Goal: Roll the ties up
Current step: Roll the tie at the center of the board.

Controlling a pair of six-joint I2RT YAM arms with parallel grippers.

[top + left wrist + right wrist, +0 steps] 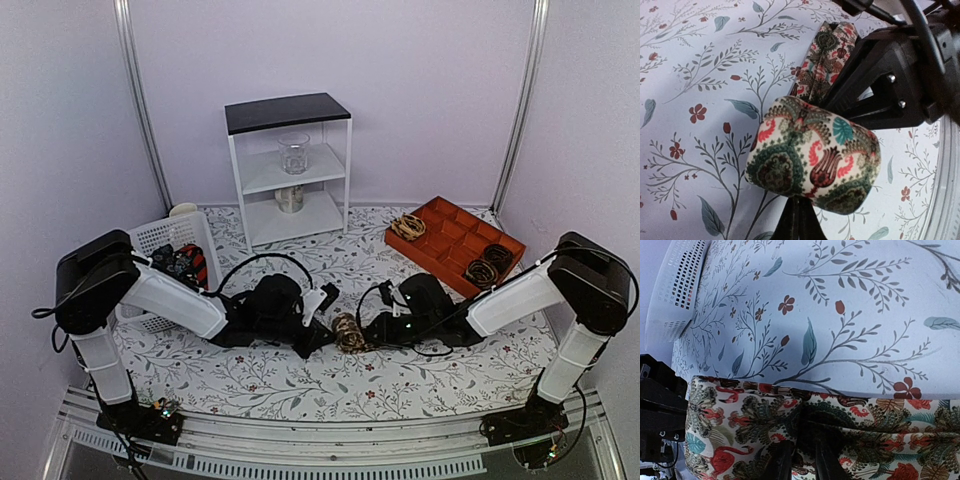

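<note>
Your L gripper: jaws together, tips at the rolled tie, mid desk. R gripper: jaws part open, tips at the tie beside the roll.

The top view looks down from above and behind the arms, far enough to take in the whole desk. Both wrist views sit very near the tie at mid-desk, facing down at the cloth. The right one also catches the basket. All three share the tie.
</note>
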